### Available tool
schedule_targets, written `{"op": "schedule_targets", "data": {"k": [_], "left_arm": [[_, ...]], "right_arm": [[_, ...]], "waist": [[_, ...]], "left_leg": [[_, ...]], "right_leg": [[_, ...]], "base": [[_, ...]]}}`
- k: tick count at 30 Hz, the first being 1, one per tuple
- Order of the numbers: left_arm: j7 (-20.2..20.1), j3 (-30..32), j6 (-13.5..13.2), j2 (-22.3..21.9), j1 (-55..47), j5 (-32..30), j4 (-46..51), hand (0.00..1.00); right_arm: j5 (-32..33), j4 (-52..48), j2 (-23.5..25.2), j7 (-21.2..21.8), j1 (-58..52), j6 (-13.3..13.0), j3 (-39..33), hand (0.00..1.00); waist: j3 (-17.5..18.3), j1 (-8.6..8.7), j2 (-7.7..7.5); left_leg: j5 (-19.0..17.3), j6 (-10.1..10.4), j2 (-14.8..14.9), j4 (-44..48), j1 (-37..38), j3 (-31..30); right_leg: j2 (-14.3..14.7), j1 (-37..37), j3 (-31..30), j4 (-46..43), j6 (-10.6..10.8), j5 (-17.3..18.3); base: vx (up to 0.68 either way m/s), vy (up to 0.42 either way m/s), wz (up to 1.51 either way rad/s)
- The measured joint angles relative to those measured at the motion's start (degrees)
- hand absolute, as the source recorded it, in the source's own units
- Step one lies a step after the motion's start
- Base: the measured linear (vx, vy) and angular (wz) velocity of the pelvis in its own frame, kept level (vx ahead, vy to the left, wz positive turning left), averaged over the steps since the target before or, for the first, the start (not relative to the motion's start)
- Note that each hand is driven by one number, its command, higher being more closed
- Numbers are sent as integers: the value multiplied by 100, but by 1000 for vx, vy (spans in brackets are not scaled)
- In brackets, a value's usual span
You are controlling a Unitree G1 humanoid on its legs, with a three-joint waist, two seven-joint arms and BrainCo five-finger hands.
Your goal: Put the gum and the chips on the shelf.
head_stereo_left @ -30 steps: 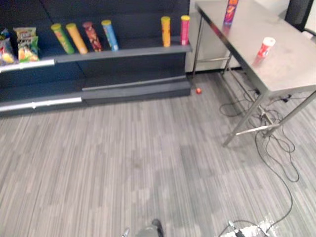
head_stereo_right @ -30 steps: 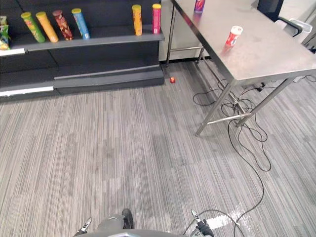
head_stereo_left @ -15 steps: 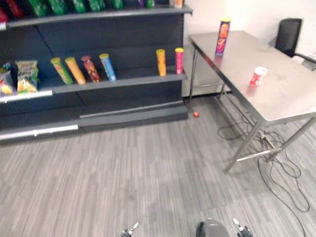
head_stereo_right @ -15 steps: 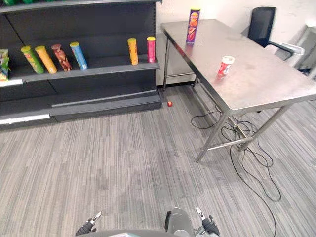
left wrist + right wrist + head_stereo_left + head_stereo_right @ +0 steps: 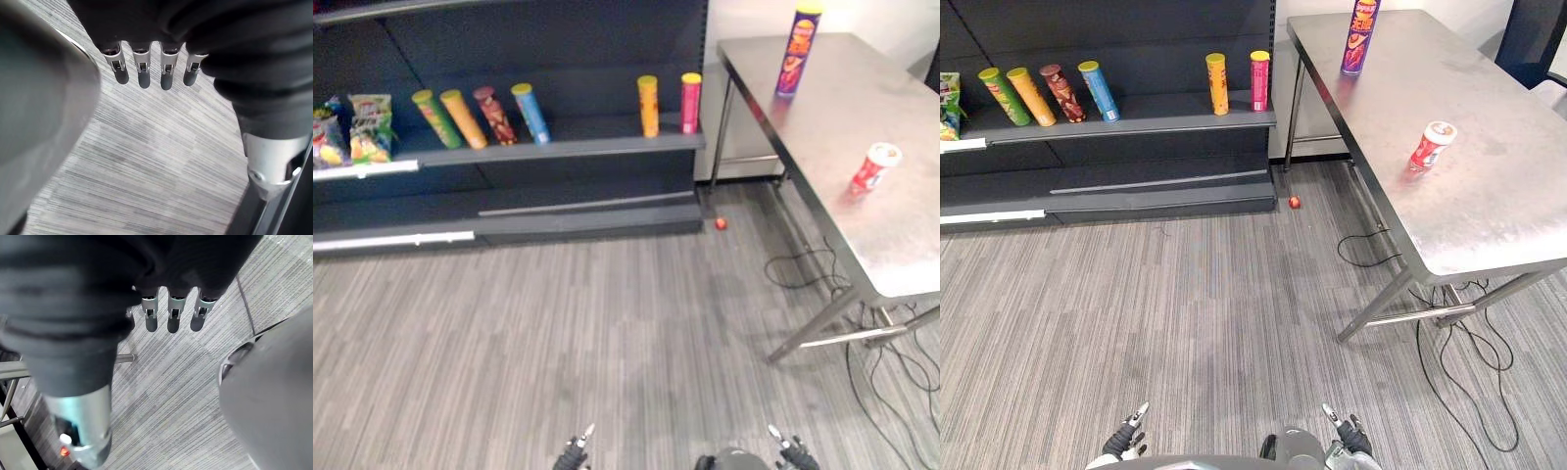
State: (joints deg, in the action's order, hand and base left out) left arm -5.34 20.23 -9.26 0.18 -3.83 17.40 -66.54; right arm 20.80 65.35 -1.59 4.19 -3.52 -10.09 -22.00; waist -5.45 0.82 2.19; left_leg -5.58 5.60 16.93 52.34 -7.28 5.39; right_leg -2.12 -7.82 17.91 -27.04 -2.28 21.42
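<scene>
On the bench, well apart from the shelf, I find gum and chips untouched, only my view having swung, while left hand and right hand hang low, fingers straight, holding nothing.

Shelf: six upright chip cans, two chip bags at left end. Table: one purple chip can, one gum tub. Floor: one red ball.
</scene>
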Motion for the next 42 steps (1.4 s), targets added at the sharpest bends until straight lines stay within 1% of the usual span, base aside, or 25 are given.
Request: {"op": "schedule_targets", "data": {"k": [2, 4, 6, 7, 8, 9, 10, 11, 12, 17, 21, 23, 25, 26, 28, 29, 31, 32, 34, 35, 36, 37, 38, 40, 42], "left_arm": [[-4, -10, -21, 35, -9, 56, 82, 0], [-4, -85, -57, 65, -4, 66, 164, 0], [2, -91, -184, 42, -5, 209, 262, 0], [1, -162, -251, 46, -28, 284, 306, 0], [-3, -211, -274, 46, -48, 285, 326, 0], [-7, -262, -285, 11, -56, 283, 316, 0], [-11, -310, -274, 85, -72, 300, 297, 0], [2, -313, -261, 153, -30, 285, 277, 0], [-1, -288, -272, 196, 19, 279, 278, 0], [-4, 34, -178, 235, -58, 494, 27, 0], [-4, -581, -164, 447, -106, 470, -197, 0], [10, -819, -141, 519, -109, 403, -261, 0], [12, -1214, -136, 590, -114, 247, -360, 0], [18, -1292, -136, 640, -106, 192, -371, 0], [39, -1399, -122, 694, -109, -18, -424, 0], [46, -1398, -123, 656, -108, -67, -436, 0], [43, -1296, -108, 516, -20, -115, -425, 0], [14, -1244, -98, 303, -22, -248, -406, 0], [3, -1087, -80, 167, -22, -301, -369, 0], [11, -1044, -71, 149, -24, -293, -358, 0], [7, -988, -64, 107, -25, -299, -278, 0], [-8, -868, -69, 146, -61, -316, -281, 0], [-11, -846, -71, 237, -93, -351, -250, 0], [-1, -730, -54, 231, -48, -425, -227, 0], [-12, -735, -39, 250, -30, -483, -165, 0]], "right_arm": [[0, 5, 1, -5, -17, 3, 10, 0], [35, 1, 6, -12, -6, -4, 110, 0], [78, 2, 16, -25, 33, -15, 114, 0], [186, 2, 25, -32, 32, -17, 121, 0], [192, 0, 27, -38, 31, -19, 128, 0], [186, -24, 23, -55, 7, -25, 189, 0], [174, -48, 13, -113, 4, -20, 283, 0], [173, -51, 90, -133, 2, -20, 353, 0], [166, -94, 167, -137, 7, -30, 412, 0], [165, 53, 441, -118, 123, -33, -89, 0], [166, 197, 425, -111, 116, -25, -824, 0], [167, 303, 320, -114, 72, -23, -971, 0], [167, 308, 252, -114, -118, -21, -1106, 0], [167, 309, 256, -114, -144, -18, -1128, 0], [179, 274, 255, -121, -226, -16, -1063, 0], [178, 233, 257, -131, -242, -21, -1012, 0], [176, 228, 226, -122, -347, -13, -925, 0], [167, 212, 122, -122, -322, -18, -939, 0], [157, 123, 46, -124, -278, -8, -883, 0], [157, 110, 44, -125, -284, -4, -864, 0], [160, 54, 49, -118, -254, -1, -840, 0], [156, -13, 84, -122, -228, -4, -642, 0], [138, -34, 162, -118, -233, -8, -533, 0], [-73, -125, 245, -113, -79, -21, -435, 0], [-83, -172, 267, -115, -23, 0, -430, 0]], "waist": [[-45, -97, -32], [-57, -151, -69], [-67, -258, -112], [-71, -277, -130], [-70, -281, -129], [-61, -284, -121], [-2, -292, -94], [34, -227, -218], [55, -256, -362], [292, -311, -526], [549, -265, -426], [542, -255, -391], [469, -163, -219], [454, -123, -216], [441, -4, -199], [412, 82, -217], [375, 52, -272], [311, 59, -67], [200, 62, 55], [191, 63, 45], [117, 48, -22], [138, 40, -67], [190, 2, -228], [185, -97, -260], [69, -98, -286]], "left_leg": [[-322, -99, 18, 930, -383, 77], [-715, -236, -47, 1004, -851, 335], [-978, -230, -28, 404, -1245, 678], [-985, -253, -49, -415, -1391, 866], [-942, -279, -71, -913, -1446, 911], [-551, -365, -134, -2097, -1440, 935], [55, -169, -284, -2717, -1386, 881], [23, -175, -395, -2785, -1382, 960], [-112, -192, -446, -2794, -1401, 1032], [-434, -341, -586, -2807, -987, 1474], [-451, -371, -811, -2960, -653, 1447], [-452, -371, -864, -3183, -243, 1466], [-471, -404, -711, -3246, 249, 1451], [-491, -437, -669, -3286, 379, 1451], [-559, -458, -636, -3779, 935, 1459], [-615, -367, -645, -3880, 1063, 1481], [-772, -145, -701, -3932, 1132, 1507], [-763, -155, -628, -4106, 1201, 1472], [-647, -174, -627, -4513, 1492, 1477], [-588, -139, -605, -4593, 1580, 1512], [-527, -85, -498, -4628, 1719, 1658], [-506, 10, -451, -4650, 1773, 1846], [-506, 34, -564, -4685, 1784, 1970], [-513, 72, -518, -4997, 1930, 2283], [-498, 107, -604, -5134, 1996, 2409]], "right_leg": [[5, 452, -223, 248, -1, 0], [-140, 956, -389, 615, 27, -15], [-371, 1161, -535, 719, 50, -28], [-557, 1326, -574, 808, 57, -31], [-635, 1393, -583, 846, 119, -39], [-776, 1532, -640, 949, 372, 3], [-892, 1648, -918, 1078, 644, 100], [-978, 1676, -1008, 1183, 645, 3], [-963, 1591, -1261, 1300, 594, -317], [-1163, 1506, -2063, 1430, 694, -1453], [-1300, 1205, -2559, 1126, 708, -2328], [-1278, 866, -2729, 343, 716, -2679], [-1091, 394, -2678, -870, 769, -3254], [-1029, 239, -2522, -1191, 762, -3004], [-813, -378, -1762, -1948, 619, -1620], [-764, -570, -1291, -1568, 612, -1207], [-755, -280, -790, -773, 649, -992], [-619, -58, -616, -409, 600, -967], [-557, 65, -473, -330, 575, -953], [-557, 62, -425, -415, 575, -954], [-567, -192, -388, -1003, 365, -1085], [-677, -268, -129, -581, 374, -938], [-769, -252, 97, -302, 415, -1025], [-737, -104, 982, 177, 328, -915], [-868, -96, 1418, 196, 266, -804]], "base": [[298, 73, -42], [328, 176, -38], [301, 262, -42], [317, 310, -39], [330, 350, -36], [411, 455, -46], [435, 445, -30], [443, 407, -22], [294, 233, -14], [346, 286, -38], [262, 114, -46], [220, 42, -58], [185, -54, -44], [153, -124, -41], [157, -186, -46], [130, -193, -32], [108, -128, -13], [124, -68, -11], [107, -42, -5], [85, -63, -4], [41, -105, -14], [1, -82, -29], [9, -72, -57], [27, -58, -72], [-36, -52, -38]]}}
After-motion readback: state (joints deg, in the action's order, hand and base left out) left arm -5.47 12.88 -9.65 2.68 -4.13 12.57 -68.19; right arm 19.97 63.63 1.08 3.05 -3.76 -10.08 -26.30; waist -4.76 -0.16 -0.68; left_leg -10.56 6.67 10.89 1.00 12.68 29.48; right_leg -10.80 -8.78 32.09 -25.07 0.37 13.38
